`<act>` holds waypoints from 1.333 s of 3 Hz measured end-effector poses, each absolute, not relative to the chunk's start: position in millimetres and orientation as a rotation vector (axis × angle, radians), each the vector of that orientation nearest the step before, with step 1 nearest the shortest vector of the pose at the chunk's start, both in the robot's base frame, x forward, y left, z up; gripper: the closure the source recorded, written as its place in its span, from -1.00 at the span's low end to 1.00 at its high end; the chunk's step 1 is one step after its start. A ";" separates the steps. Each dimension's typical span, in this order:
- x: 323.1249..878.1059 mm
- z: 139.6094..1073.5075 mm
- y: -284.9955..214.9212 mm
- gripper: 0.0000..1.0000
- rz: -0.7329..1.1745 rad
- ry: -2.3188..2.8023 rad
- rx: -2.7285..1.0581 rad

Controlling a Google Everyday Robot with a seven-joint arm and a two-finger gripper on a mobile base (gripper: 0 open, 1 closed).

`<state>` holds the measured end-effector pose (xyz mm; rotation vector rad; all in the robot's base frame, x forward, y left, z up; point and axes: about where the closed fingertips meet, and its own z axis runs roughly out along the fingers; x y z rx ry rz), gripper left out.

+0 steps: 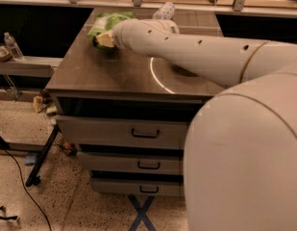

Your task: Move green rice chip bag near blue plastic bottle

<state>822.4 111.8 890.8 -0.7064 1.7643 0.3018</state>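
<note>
The green rice chip bag [108, 22] is a crinkly light-green bag at the far left of the brown tabletop [105, 71], bunched up at the end of my arm. My gripper [103, 38] is at the bag's near edge and shut on it, with the wrist covering most of the fingers. The blue plastic bottle [164, 10] lies on its side at the table's far edge, a little to the right of the bag. My white arm [201, 52] crosses the table from the right.
A white curved line [155, 76] shows under my arm at mid-table. A small clear water bottle [12, 46] stands on a low shelf to the left. Drawers [145, 134] sit below the tabletop. A rail with posts runs behind the table.
</note>
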 end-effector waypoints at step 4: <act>853.2 871.8 10.8 -0.45 0.158 1.890 -0.575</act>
